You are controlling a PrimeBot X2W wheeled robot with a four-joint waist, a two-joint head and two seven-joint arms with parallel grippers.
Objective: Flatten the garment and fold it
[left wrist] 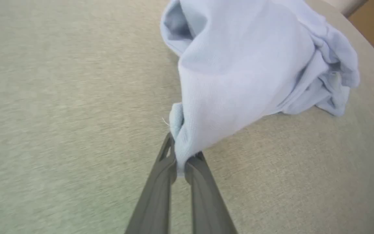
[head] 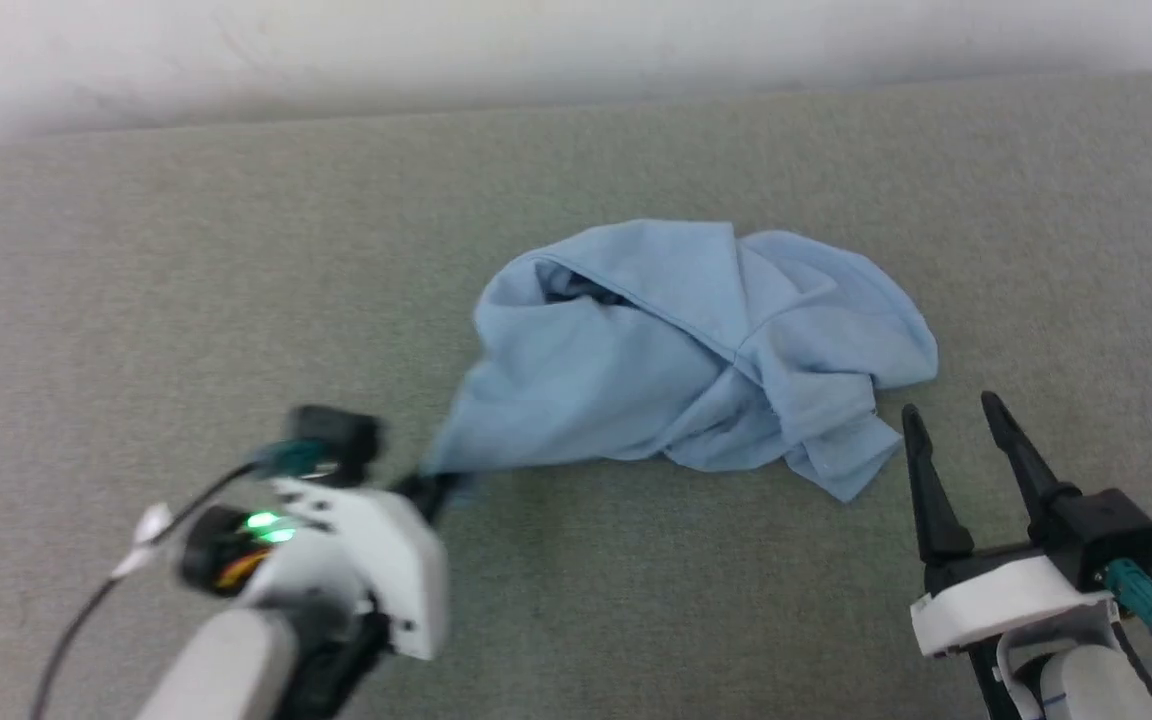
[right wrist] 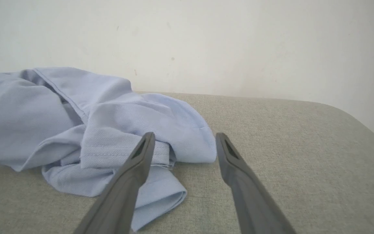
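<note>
One small near-left corner of the crumpled shirt (head: 696,350), heaped on the middle of the grey pad (head: 636,600), is clamped in the left claw (left wrist: 182,162). The right claw (head: 951,405) gapes empty by its near-right hem. So slim a bite may slip, or drag the whole heap.

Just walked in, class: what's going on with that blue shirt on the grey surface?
The left gripper has its jaws shut on one corner of the crumpled blue garment, which lies bunched on the grey surface. The right gripper is open near the garment's other end, holding nothing. Nothing is flattened or folded yet.
</note>
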